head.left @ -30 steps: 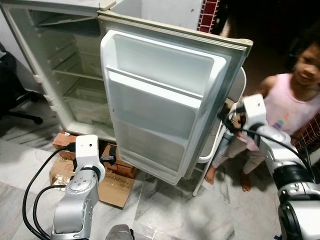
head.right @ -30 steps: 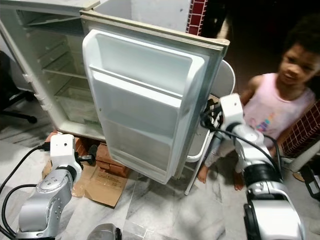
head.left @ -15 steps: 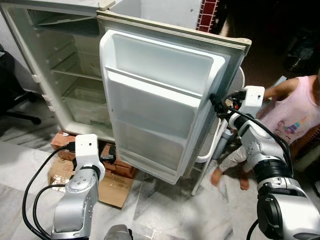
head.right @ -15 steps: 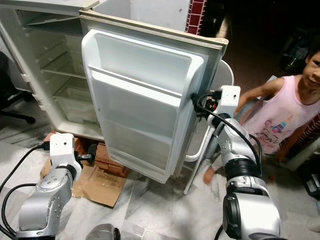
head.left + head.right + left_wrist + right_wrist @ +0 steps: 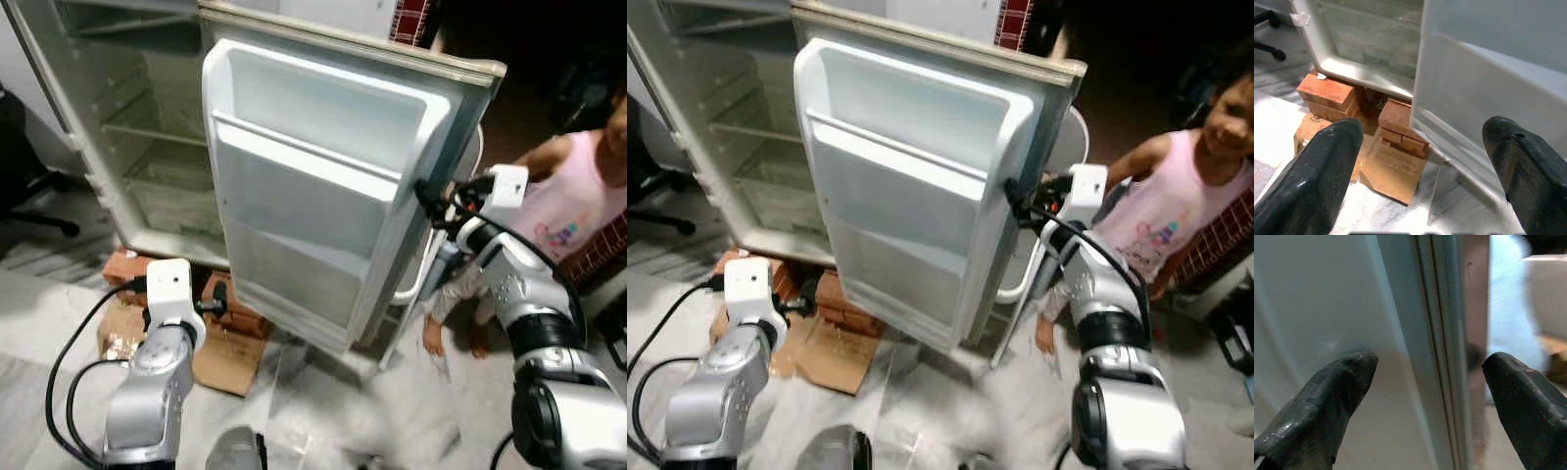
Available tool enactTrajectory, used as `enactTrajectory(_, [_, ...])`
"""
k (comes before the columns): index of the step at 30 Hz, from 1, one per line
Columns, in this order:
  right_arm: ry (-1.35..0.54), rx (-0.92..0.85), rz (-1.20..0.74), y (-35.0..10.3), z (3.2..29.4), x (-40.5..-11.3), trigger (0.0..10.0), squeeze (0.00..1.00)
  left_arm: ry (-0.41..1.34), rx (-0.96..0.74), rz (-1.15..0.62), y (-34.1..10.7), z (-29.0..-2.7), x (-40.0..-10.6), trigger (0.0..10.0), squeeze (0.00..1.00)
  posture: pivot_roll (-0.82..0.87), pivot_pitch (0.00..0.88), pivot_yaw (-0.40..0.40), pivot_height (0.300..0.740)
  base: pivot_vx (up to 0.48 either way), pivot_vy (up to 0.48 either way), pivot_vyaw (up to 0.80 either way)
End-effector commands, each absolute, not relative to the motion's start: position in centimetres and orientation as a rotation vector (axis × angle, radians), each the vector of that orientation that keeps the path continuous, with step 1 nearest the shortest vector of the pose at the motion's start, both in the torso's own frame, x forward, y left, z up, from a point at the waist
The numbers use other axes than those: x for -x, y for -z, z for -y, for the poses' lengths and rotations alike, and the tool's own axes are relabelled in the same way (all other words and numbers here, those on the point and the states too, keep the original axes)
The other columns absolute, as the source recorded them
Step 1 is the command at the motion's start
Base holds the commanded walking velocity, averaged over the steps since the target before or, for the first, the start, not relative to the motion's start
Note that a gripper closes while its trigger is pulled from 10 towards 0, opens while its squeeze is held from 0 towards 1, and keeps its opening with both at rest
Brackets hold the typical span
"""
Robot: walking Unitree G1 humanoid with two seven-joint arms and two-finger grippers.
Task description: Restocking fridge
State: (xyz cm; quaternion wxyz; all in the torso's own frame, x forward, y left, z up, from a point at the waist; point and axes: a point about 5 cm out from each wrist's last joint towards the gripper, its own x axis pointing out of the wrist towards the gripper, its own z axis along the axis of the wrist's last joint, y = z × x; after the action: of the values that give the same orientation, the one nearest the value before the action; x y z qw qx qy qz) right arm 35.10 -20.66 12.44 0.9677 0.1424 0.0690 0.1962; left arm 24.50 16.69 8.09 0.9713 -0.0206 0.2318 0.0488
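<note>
From head height we look down on the open fridge door (image 5: 323, 186), shared by both eye views. Our left wrist view faces the bricks (image 5: 1327, 95); our right wrist view sits close against the door's edge (image 5: 1444, 352).

Marble floor (image 5: 323, 411) under the fridge
Red bricks (image 5: 1327, 95) prop the fridge (image 5: 147, 147); flattened cardboard (image 5: 1396, 166) lies beside them.

right gripper (image 5: 1420, 396) now up at the free edge of the fridge door (image 5: 323, 196), fingers (image 5: 1327, 401) spread astride it; 1 s ago it sat off the door, nearer the person (image 5: 1185, 196).
</note>
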Motion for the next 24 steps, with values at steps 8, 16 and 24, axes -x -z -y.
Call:
enactTrajectory(8, [-0.646, -0.057, -0.367, -10.5, 20.6, -33.6, 10.0, 0.00, -0.101, 0.036, -0.475, -8.1, -16.7, -24.7, 10.0, 0.00, 0.08, 0.000, -0.026, 0.740, -0.306, 0.179, 0.00])
enactTrajectory(16, [-0.617, 0.098, -0.551, -8.8, 24.2, -31.9, 10.0, 0.00, -0.095, 0.026, -0.469, -8.2, -16.6, -24.8, 10.0, 0.00, 0.08, 0.000, -0.024, 0.740, 0.000, 0.000, 0.00])
enactTrajectory(24, [-0.305, 0.201, -0.429, -9.8, 25.0, -34.2, 10.0, 0.00, -0.104, 0.024, -0.474, -8.1, -16.6, -24.9, 10.0, 0.00, 0.08, 0.000, -0.025, 0.740, 0.000, 0.000, 0.00])
